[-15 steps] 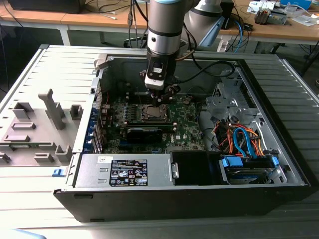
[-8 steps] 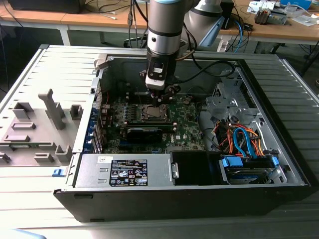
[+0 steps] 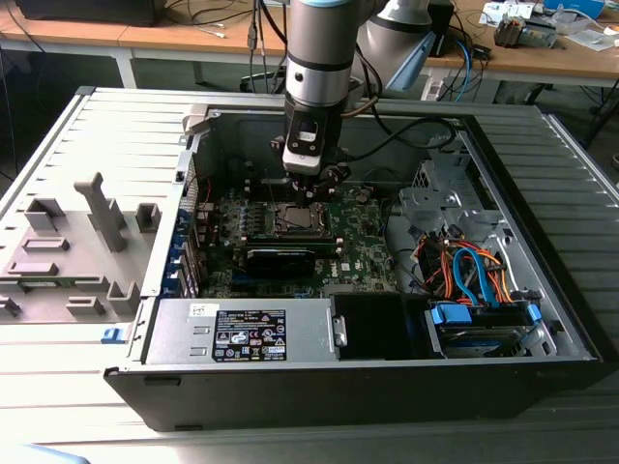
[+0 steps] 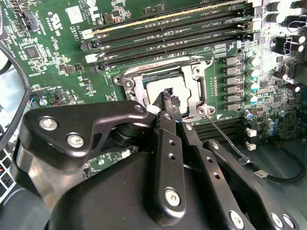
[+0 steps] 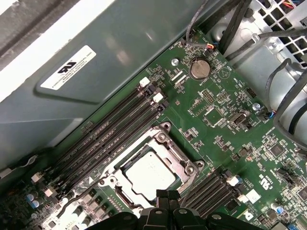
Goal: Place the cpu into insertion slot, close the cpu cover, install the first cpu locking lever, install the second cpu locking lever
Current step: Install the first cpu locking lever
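The silvery cpu [image 4: 163, 90] [image 5: 149, 175] lies in the insertion slot [image 3: 295, 218] on the green motherboard [image 3: 363, 242]. The cpu cover [image 4: 197, 91] [image 5: 183, 162], a thin metal frame, lies flat around the chip. A thin metal locking lever [image 4: 229, 143] sticks out free from one corner of the socket, over the black slots. My gripper [image 3: 308, 189] [image 4: 170, 98] [image 5: 168, 195] hangs just above the socket's edge, its black fingertips together over the cpu's rim. I see nothing held between them.
Long memory slots [image 4: 172, 33] [image 5: 110, 129] run beside the socket. A coin battery [image 5: 200, 68] sits further off. The case holds a power supply [image 3: 247, 333], a black card [image 3: 280, 259] and orange and blue cables [image 3: 464, 271]. A grey fixture [image 3: 97, 217] stands at the exterior view's left.
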Controlling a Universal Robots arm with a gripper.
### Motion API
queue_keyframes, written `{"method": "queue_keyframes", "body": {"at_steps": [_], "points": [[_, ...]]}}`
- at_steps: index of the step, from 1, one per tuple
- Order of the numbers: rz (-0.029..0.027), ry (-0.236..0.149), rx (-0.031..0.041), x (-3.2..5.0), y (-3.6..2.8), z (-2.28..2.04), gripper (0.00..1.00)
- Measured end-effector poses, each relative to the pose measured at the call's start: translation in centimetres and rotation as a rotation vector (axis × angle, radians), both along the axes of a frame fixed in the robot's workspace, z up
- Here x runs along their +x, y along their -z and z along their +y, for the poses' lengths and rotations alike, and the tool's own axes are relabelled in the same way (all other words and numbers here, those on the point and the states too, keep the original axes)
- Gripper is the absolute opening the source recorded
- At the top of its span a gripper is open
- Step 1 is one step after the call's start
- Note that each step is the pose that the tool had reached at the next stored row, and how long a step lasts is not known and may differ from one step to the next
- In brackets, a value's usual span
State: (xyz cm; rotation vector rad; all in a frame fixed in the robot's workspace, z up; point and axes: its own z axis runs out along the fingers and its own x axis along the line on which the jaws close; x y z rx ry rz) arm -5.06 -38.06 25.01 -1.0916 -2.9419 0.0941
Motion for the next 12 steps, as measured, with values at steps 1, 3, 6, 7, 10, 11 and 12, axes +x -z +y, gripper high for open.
{"method": "queue_keyframes", "body": {"at_steps": [1, 3, 6, 7, 10, 11, 12], "points": [[0.0, -0.001, 0.0, 0.0, 0.0, 0.0, 0.11], [0.0, -0.006, 0.0, 0.0, 0.0, 0.0, 0.11], [0.0, -0.01, 0.0, 0.0, 0.0, 0.0, 0.11], [0.0, -0.012, 0.0, 0.0, 0.0, 0.0, 0.11], [0.0, -0.019, 0.0, 0.0, 0.0, 0.0, 0.11], [0.0, -0.02, 0.0, 0.0, 0.0, 0.0, 0.11], [0.0, -0.022, 0.0, 0.0, 0.0, 0.0, 0.11]]}}
